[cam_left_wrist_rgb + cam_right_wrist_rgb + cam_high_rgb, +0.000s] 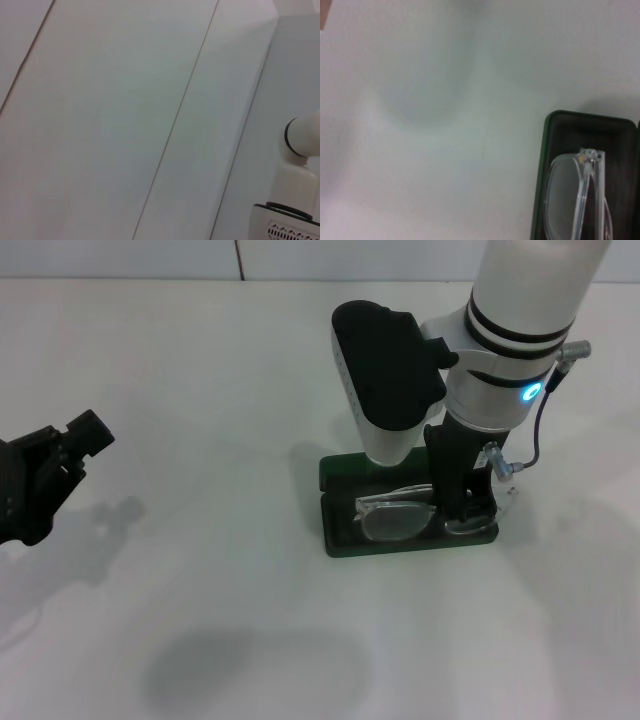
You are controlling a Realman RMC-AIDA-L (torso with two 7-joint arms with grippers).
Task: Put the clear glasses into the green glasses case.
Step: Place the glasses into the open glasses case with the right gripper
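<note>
Clear glasses (577, 200) lie inside the green glasses case (405, 530); right gripper (462, 502) hovers there, jaw state unclear; lid remains open.

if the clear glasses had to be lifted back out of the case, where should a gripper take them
Probably at the bridge between the lenses of the transparent plastic glasses, coming straight down from above. They lie flat in the open dark green hard-shell case, whose walls block the sides. The right gripper is already over them; the left gripper sits far off.
</note>
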